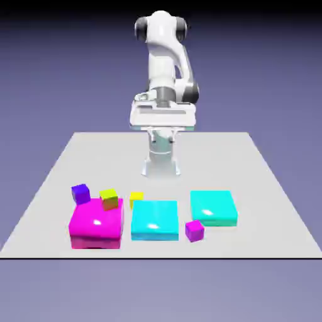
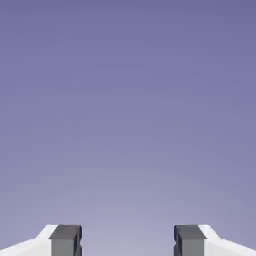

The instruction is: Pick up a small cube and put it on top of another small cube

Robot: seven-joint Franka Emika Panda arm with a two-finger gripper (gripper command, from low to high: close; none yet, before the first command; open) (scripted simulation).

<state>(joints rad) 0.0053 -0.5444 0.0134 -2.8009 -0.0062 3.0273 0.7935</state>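
From my station, I have the white jointed robot arm [image 1: 165,69] upright in the upper middle of the exterior view, above the far part of the pale grey tabletop [image 1: 157,165]. My white two-finger gripper [image 1: 163,139] [image 2: 128,240] is spread wide, with nothing between its grey tips; in the hand view they sit at the lower left and lower right against a plain blue-violet backdrop.

The tiny magenta-purple cube [image 1: 195,231] lies on the tabletop, right of centre in the lower part of the exterior view. I see it between two flat, rounded square blocks: the bright cyan-blue one [image 1: 155,220] on its left and the turquoise one [image 1: 214,207] to its upper right.

In the lower left, I have the large magenta block with rounded edges [image 1: 97,222]. A small olive-yellow cube [image 1: 109,199] shows at its upper right edge, and a small blue-violet cube [image 1: 80,194] at its upper left. A small bright yellow cube [image 1: 136,199] is partly hidden behind the cyan-blue block.
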